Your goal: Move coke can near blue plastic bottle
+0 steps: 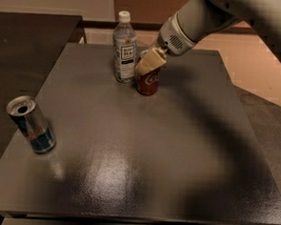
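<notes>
The coke can (148, 82), red with white script, stands upright on the dark table (143, 148) at the back centre. It is just right of the blue plastic bottle (124, 49), a clear bottle with a white cap and a white and dark blue label. The two stand almost touching. My gripper (150, 62), cream-coloured at the end of the grey arm, comes down from the upper right. It sits right at the top of the coke can and hides the can's lid.
A slimmer blue-and-silver can (33, 125) with an open top stands near the table's left edge. A darker counter (25, 40) adjoins the table on the left. Light floor (257, 69) lies beyond the table's right edge.
</notes>
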Robot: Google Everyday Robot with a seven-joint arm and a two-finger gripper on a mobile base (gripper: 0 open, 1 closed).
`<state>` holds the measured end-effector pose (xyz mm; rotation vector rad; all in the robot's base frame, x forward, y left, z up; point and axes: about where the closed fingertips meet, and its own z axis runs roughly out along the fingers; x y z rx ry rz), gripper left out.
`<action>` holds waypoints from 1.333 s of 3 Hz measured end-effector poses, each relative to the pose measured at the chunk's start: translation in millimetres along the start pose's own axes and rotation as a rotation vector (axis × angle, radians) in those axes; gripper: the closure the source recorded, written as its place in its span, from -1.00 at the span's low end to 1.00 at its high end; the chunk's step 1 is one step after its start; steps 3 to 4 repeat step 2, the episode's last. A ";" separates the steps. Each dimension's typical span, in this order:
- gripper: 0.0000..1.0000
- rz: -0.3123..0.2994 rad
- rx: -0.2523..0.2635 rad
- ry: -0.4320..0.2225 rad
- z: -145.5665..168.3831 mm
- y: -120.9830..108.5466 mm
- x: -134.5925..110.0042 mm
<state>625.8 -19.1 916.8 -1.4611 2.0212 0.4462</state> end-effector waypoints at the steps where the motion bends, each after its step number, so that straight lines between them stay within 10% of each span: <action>1: -1.00 -0.001 -0.003 0.001 1.6 0.8 -0.4; 4: -1.00 -0.001 -0.003 0.001 1.7 0.8 -0.5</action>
